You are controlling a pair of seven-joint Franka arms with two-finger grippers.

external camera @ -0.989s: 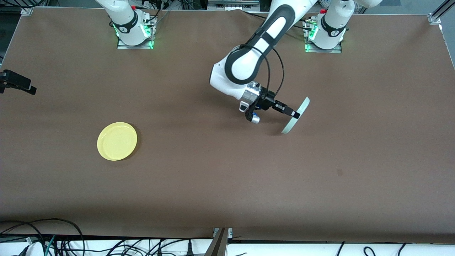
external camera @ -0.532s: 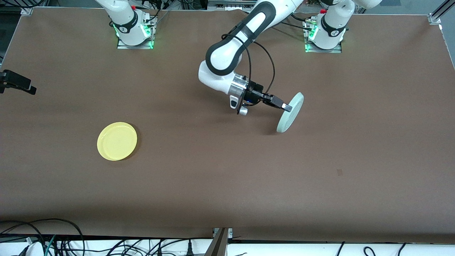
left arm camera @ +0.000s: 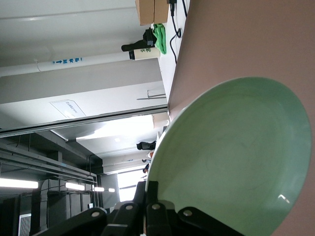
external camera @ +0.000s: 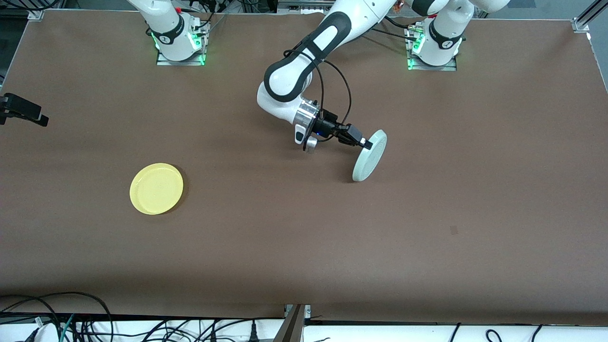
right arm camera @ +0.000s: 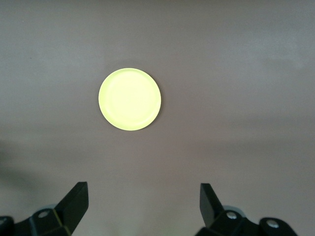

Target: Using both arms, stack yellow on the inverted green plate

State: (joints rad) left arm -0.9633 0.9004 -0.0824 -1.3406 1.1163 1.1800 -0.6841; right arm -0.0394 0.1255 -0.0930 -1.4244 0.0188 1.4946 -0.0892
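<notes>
Brown desk (external camera: 475,213) carries yellow (external camera: 156,188) flat toward the right arm's end. Left pincer (external camera: 365,143) pinches the tilted green plate (external camera: 369,155) by its rim mid-desk; that thin hold could slip. Right pincer (right arm camera: 142,196) hangs spread over yellow.

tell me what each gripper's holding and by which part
The left gripper is shut on the green plate, pinching its rim and holding it tilted on edge over the table. The right gripper is open and empty, high above the yellow plate.
</notes>
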